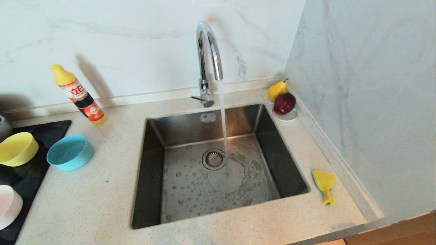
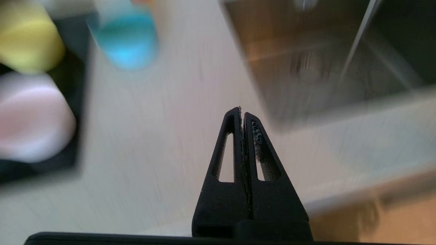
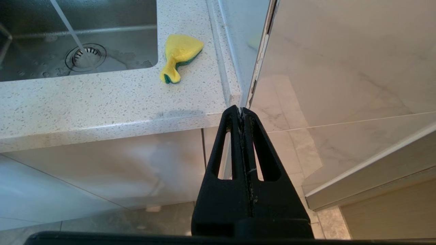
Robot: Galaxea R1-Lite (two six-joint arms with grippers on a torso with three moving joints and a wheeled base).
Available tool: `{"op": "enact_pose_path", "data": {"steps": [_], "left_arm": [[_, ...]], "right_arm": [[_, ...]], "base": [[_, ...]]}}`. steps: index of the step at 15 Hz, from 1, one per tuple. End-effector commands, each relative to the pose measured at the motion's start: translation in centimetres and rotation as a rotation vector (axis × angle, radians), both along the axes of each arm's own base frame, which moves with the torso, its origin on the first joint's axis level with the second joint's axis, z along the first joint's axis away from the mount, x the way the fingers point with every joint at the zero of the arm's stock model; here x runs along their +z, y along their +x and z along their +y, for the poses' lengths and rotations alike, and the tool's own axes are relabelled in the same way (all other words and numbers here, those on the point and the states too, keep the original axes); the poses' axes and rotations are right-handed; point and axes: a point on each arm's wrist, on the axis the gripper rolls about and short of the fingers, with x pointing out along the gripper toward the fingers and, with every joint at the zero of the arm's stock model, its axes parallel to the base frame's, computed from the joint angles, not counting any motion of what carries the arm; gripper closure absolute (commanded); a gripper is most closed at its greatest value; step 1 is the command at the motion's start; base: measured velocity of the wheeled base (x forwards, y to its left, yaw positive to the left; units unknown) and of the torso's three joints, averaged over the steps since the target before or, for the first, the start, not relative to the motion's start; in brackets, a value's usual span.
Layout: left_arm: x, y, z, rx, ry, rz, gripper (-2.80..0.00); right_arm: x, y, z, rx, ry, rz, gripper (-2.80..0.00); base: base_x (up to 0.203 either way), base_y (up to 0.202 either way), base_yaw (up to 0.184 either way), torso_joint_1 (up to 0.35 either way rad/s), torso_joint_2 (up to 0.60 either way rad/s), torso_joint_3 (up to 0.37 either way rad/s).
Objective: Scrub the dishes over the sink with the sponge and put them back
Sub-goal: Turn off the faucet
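Head view shows neither arm; the pink bowl (image 1: 8,206) and yellow bowl (image 1: 17,148) are cut off at the bench's left edge, on a black hob (image 1: 51,127), with the blue bowl (image 1: 69,152) just beside them on the bench (image 1: 102,204). The left fingers (image 2: 242,114) are pressed together, empty, above bare bench near the sink (image 1: 218,163), all badly blurred there. The right fingers (image 3: 242,114) are likewise together, empty, hanging off the bench's front right corner. The sponge (image 1: 324,185) lies between the sink and the right edge.
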Motion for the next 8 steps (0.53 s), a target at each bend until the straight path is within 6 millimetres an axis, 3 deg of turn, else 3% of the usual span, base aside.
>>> {"op": "enact_pose_path", "data": {"steps": [1, 4, 8], "left_arm": [[5.9, 0.5, 0.0, -0.007, -0.014, -0.003, 0.00], [10.6, 5.8, -0.2, -0.070, -0.046, 0.195, 0.00], [14.3, 16.8, -0.9, -0.311, -0.165, 0.448, 0.00]], "right_arm": [[0.0, 0.0, 0.0, 0.001, 0.000, -0.001, 0.00], [0.0, 0.0, 0.0, 0.001, 0.000, -0.001, 0.00], [0.0, 0.0, 0.0, 0.001, 0.000, -0.001, 0.00]], "base": [[0.000, 0.000, 0.000, 0.000, 0.00, 0.000], [0.000, 0.000, 0.000, 0.000, 0.00, 0.000], [0.000, 0.000, 0.000, 0.000, 0.00, 0.000]]}}
